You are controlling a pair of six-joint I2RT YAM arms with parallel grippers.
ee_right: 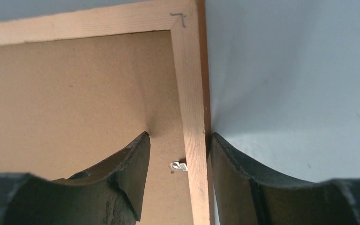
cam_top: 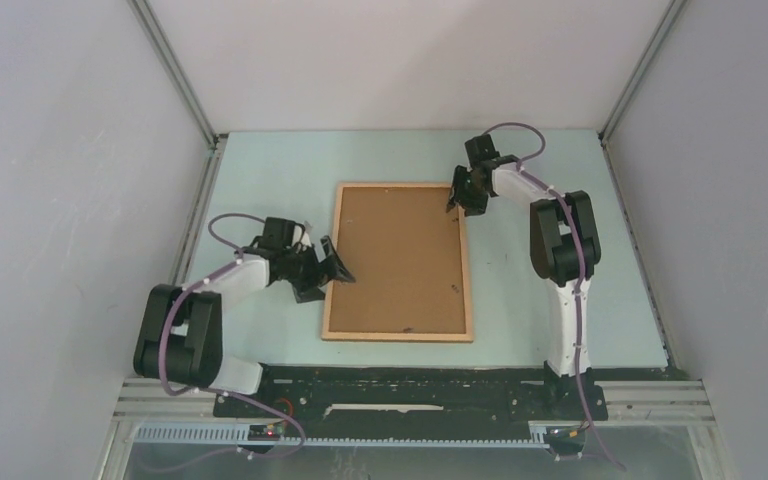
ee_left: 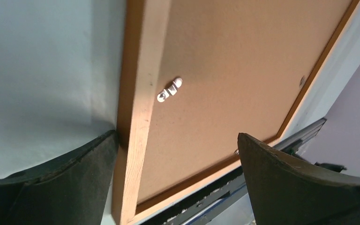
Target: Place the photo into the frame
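The frame [cam_top: 398, 334], thin light wood, lies back side up in the middle of the table with a brown backing board [cam_top: 400, 255] filling it. The photo is hidden or out of view. My left gripper [cam_top: 332, 268] is open wide across the frame's left rail [ee_left: 138, 108], one finger [ee_left: 89, 164] against the rail's outer side, the other over the board. My right gripper [cam_top: 463, 203] is open astride the right rail [ee_right: 190, 93] near the far right corner. Its outer finger [ee_right: 234, 178] touches the rail, and the inner one rests apart from it on the board.
Small metal clips [ee_left: 169, 90] [ee_right: 179, 166] sit on the board beside the rails. Grey enclosure walls stand on three sides of the pale green table [cam_top: 260, 170]. An aluminium mounting rail [cam_top: 410, 395] with both arm bases runs along the near edge.
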